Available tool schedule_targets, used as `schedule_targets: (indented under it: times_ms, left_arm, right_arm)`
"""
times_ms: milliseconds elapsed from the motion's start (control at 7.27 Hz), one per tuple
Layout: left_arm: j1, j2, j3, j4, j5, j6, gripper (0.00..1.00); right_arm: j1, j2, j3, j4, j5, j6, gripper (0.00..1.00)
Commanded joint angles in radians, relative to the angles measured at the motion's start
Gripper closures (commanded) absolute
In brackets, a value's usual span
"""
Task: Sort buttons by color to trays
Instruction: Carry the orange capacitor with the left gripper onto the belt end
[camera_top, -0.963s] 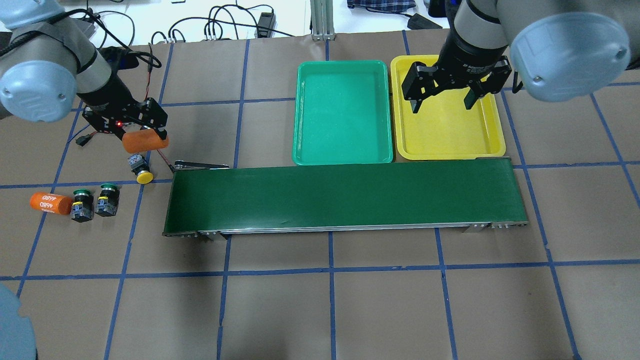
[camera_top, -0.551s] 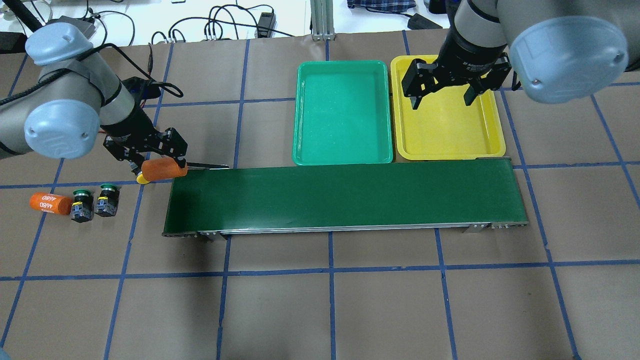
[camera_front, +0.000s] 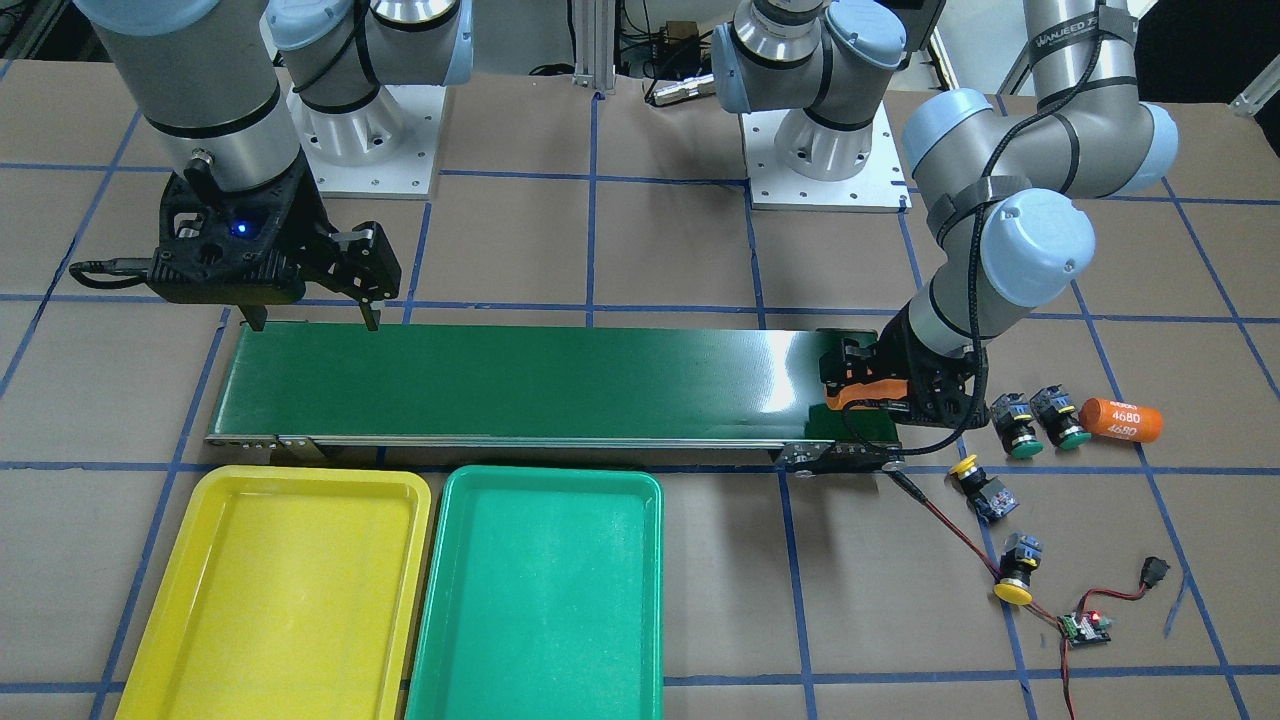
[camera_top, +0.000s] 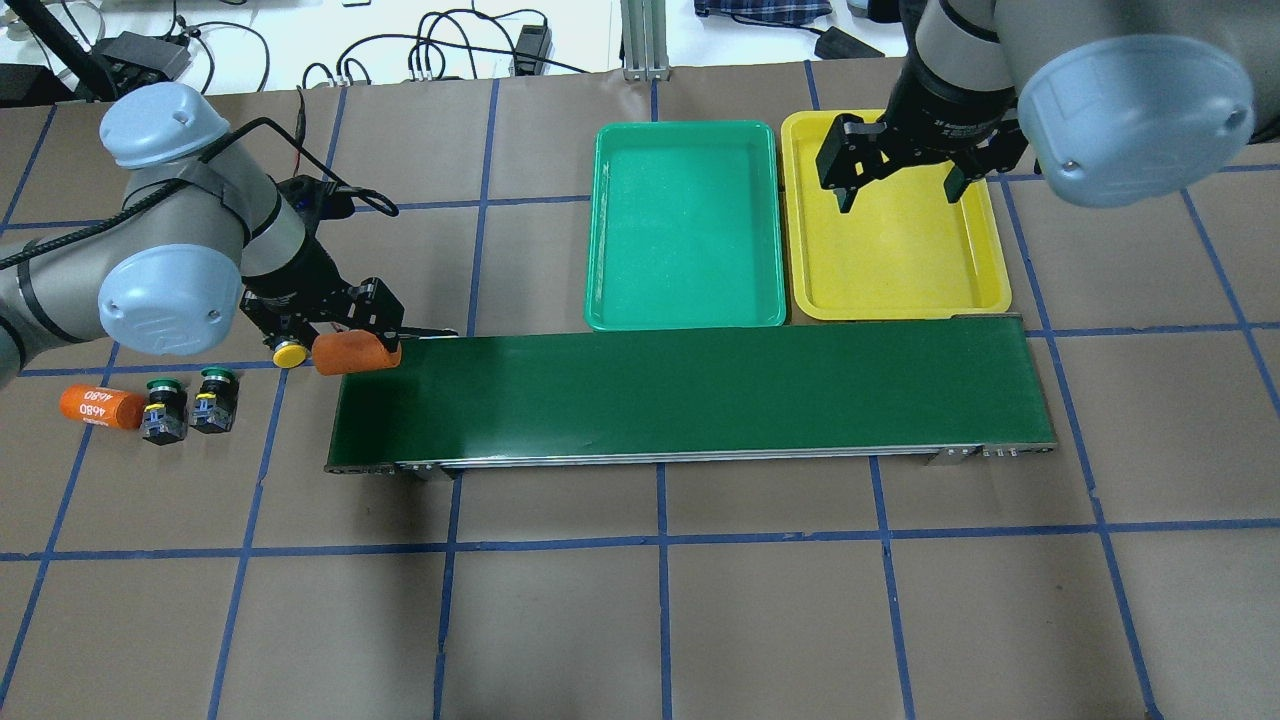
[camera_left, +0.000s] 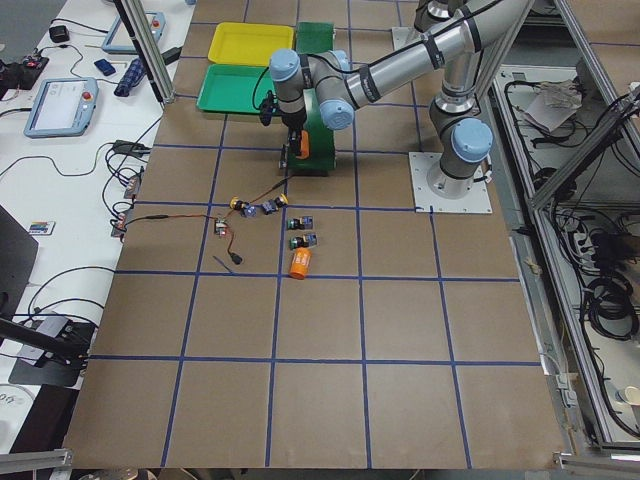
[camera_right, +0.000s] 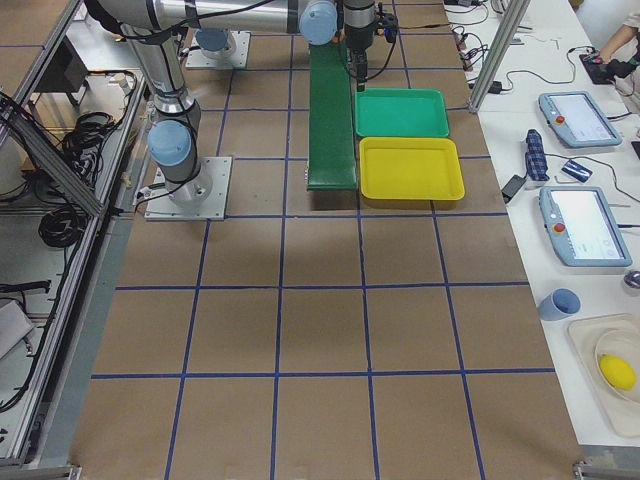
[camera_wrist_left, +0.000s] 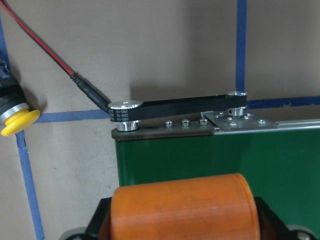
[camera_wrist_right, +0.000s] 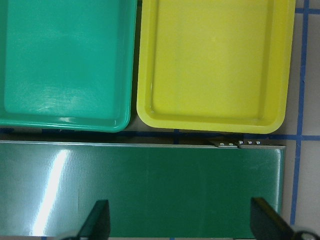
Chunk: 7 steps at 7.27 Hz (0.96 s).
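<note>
Table (camera_top: 640, 620): brown paper surface, gridded with blue tape.

Toward its left edge a smooth orange cylinder marked "4680" (camera_top: 100, 406) is laid on its side. Just beside it are set the first green-capped button (camera_top: 163, 410) and the second green-capped button (camera_top: 215, 400), side by side. Both have blocky black bodies, with round domed caps turned toward the far edge.

Further in, a yellow-capped button (camera_top: 290, 352) is seen on its side, its body partly hidden under the left arm in the overhead view. A second yellow-capped button (camera_front: 1015, 575) is found in the front and left views, lying nearer the far edge. It sits on a thin red wire (camera_front: 950, 530) that is run to a small circuit board (camera_front: 1085, 627).

The left gripper (camera_front: 868, 388) is clenched on a plain orange cylinder (camera_wrist_left: 182, 207) — matte, held lengthwise over the left end of the conveyor belt (camera_top: 690, 395). Contact with the belt cannot be told. The belt is long, dark green and faintly glossy, and is edged with a metal rail.

Past its far side, the green tray (camera_top: 685, 225) and yellow tray (camera_top: 900, 260) are placed side by side. Both are shallow plastic with rounded corners. All four buttons lie on the table outside them.

The right gripper (camera_top: 900, 195) is held high near the belt's right end — fingers spread wide, nothing grasped.
</note>
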Motion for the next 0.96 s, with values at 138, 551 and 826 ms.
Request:
schedule_targets:
  times_ms: [138,551,826]
  left_arm:
    - [-0.003,0.013,-0.047,0.001,-0.001,-0.002,0.0]
    - [-0.006,0.039,-0.043,-0.043,-0.035,-0.002,0.0]
    - [-0.006,0.1,0.032,-0.168,-0.045,-0.002,0.0]
  right_arm:
    - [0.0,0.0,-0.001,-0.018,-0.012,0.001,0.0]
    - [0.0,-0.001,-0.001,-0.114,-0.11,0.002,0.0]
    - [0.0,0.0,0.0,-0.111,-0.101,0.002,0.0]
